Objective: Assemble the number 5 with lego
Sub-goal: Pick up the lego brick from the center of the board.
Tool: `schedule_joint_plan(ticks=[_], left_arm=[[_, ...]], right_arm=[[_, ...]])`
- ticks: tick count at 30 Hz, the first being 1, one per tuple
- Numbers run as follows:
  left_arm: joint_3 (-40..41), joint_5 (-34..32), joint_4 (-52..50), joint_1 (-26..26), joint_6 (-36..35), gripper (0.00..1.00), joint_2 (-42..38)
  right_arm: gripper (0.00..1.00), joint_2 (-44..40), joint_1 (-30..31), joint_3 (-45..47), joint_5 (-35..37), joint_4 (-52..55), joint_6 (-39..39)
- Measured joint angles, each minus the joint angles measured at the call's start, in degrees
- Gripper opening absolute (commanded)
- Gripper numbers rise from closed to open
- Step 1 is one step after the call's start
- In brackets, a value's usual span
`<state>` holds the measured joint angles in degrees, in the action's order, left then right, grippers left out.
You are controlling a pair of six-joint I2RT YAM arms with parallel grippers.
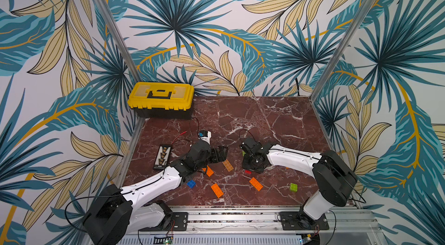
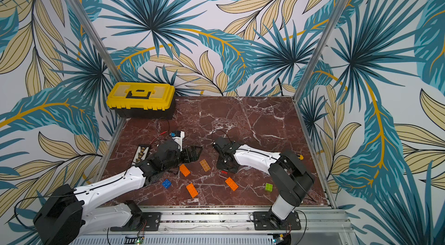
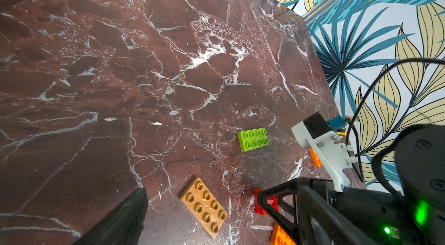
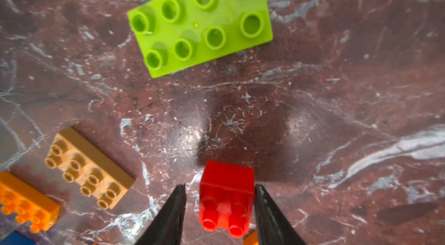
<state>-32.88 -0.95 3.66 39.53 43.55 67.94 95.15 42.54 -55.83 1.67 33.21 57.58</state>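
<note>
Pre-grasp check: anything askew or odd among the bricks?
The red brick stands upright, studs pointing up, between the right gripper fingers. The lime brick and tan brick nearby lie studs up. Nothing looks damaged.

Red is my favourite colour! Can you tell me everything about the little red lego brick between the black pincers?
The small square red plastic lego brick looks shiny and has four round studs. It stands upright on the dark red marble tabletop, with its studs pointing up. It sits between the two black fingers of the right gripper: one seems to touch its side, while the other shows a small gap.
</note>
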Motion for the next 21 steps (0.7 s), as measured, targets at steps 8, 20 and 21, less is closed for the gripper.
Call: schedule_joint_plan(ticks=[8,20,21], left_arm=[[0.0,0.4,-0.1,0.0,0.4,1.00,0.7],[-2.1,3.0,-1.6,0.0,0.2,1.00,3.0],[-3.2,3.7,-2.1,0.1,-0.1,1.00,4.0]], right_arm=[[0.28,0.0,0.0,0.0,0.5,0.2,-0.6],[0.24,-2.9,-2.3,-0.4,2.1,3.2,-6.3],[0.24,-3.5,-3.8,-1.0,2.1,3.7,-7.9]])
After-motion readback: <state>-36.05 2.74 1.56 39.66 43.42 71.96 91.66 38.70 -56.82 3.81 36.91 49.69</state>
